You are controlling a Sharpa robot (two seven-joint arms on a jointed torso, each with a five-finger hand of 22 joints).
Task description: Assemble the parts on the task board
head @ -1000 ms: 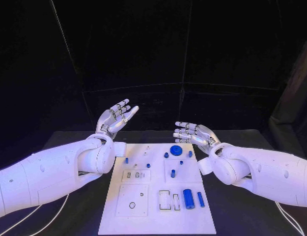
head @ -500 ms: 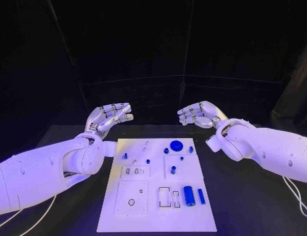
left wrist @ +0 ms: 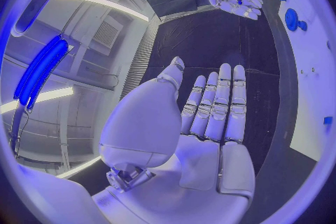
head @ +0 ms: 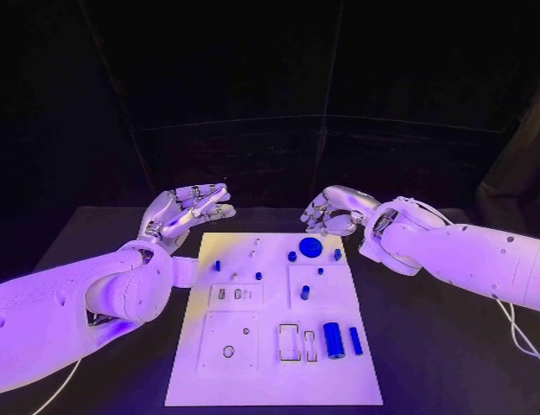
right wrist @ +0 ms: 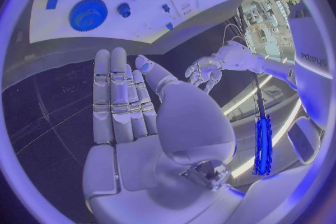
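Head view shows the white task board (head: 274,346) lying in the middle of the black table (head: 432,346), long side running away from the robot. Both hands hover past the board's far end, above the table and touching nothing. The left hand (head: 189,210) sits off the far left corner, the right hand (head: 334,210) off the far right corner, just behind a round blue gear (head: 309,246) that rests on the board. Each wrist view shows its own hand part closed, fingers bent and side by side, the palm bare and holding nothing. Nearer the robot, on the board's right side, a thick blue cylinder (head: 332,340) lies with a thinner blue bar (head: 354,341) just beside it, and smaller blue parts (head: 216,265) dot the far half
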